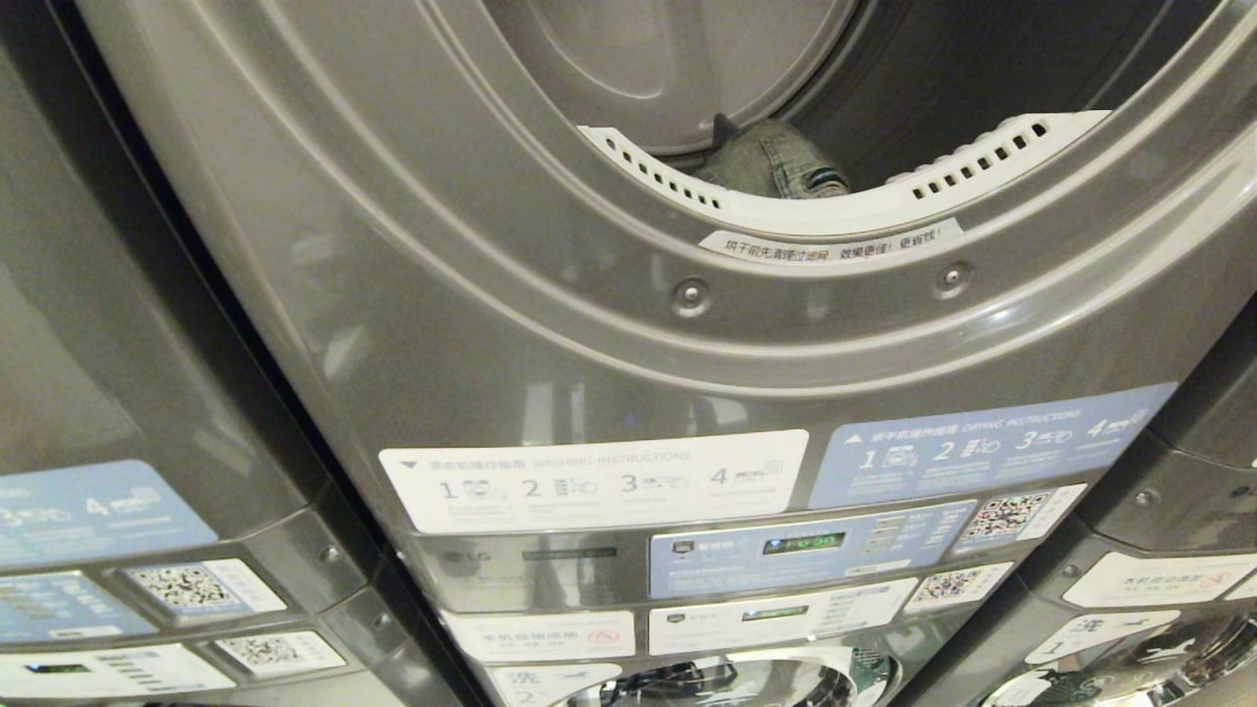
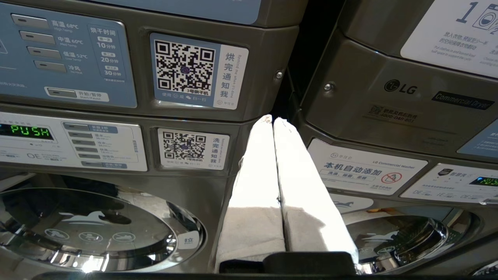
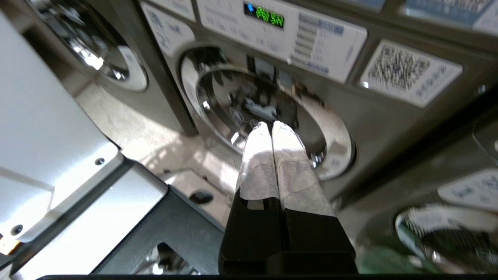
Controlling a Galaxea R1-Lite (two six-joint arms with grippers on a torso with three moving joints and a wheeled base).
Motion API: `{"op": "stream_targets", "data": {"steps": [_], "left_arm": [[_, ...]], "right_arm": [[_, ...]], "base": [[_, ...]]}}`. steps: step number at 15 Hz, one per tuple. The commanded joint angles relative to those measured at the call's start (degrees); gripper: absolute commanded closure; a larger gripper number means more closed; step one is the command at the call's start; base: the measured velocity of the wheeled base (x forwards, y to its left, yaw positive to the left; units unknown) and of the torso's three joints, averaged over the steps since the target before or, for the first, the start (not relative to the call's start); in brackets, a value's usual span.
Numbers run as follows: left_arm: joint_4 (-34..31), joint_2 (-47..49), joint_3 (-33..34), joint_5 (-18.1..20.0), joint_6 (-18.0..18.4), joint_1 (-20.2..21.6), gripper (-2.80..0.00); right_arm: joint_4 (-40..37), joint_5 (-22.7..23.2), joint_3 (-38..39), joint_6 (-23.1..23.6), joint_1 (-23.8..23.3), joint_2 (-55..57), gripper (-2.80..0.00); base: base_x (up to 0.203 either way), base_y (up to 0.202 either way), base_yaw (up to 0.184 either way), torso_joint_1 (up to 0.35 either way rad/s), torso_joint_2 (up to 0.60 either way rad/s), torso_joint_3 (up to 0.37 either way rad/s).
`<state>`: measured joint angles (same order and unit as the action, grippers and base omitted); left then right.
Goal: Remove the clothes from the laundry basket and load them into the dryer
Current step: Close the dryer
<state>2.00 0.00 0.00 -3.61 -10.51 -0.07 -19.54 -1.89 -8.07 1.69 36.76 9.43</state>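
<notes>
Both grippers clenched, empty, facing the grey metal machines.
Right gripper (image 3: 272, 126) before a round chrome-rimmed washer door (image 3: 334, 132); left gripper (image 2: 272, 119) near the seam between cabinets; folded green denim garment (image 1: 781, 162) inside the smooth grey dryer drum (image 1: 913, 79).

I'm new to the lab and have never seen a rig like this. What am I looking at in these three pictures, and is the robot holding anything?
It is a wheeled robot with two arms, in a laundromat. The head view looks at an open dryer drum with a piece of denim clothing lying inside; neither arm shows there. The other two pictures come from cameras on the wrists, looking along the fingers. The left gripper has its two white-padded fingers pressed together, empty, pointing at the seam between two stacked machines near a QR code sticker. The right gripper is also shut and empty, pointing toward a round washer door.
</notes>
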Motion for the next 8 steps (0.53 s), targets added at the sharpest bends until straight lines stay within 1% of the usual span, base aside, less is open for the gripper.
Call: {"op": "stream_targets", "data": {"steps": [1,3,4,6,8], "left_arm": [[0.0,0.0,1.8,-0.1,-0.1,0.1,0.00],[0.0,0.1,1.8,-0.1,-0.1,0.0,0.00],[0.0,0.0,1.8,-0.1,-0.2,0.0,0.00],[0.1,0.0,1.8,0.0,0.0,0.0,0.00],[0.1,0.1,1.8,-0.1,-0.1,0.1,0.00]], "right_arm": [[-0.5,0.0,0.0,0.0,-2.0,7.3,0.00],[-0.6,0.0,0.0,-0.2,-6.1,14.2,0.00],[-0.6,0.0,0.0,-0.2,-9.0,16.2,0.00],[-0.6,-0.1,0.0,-0.2,-17.7,17.4,0.00],[-0.6,0.2,0.0,-0.2,-28.4,18.3,0.00]], "base": [[0.000,0.000,0.000,0.000,0.00,0.000],[0.000,0.000,0.000,0.000,0.00,0.000],[0.000,0.000,0.000,0.000,0.00,0.000],[0.000,0.000,0.000,0.000,0.00,0.000],[0.000,0.000,0.000,0.000,0.00,0.000]]}}
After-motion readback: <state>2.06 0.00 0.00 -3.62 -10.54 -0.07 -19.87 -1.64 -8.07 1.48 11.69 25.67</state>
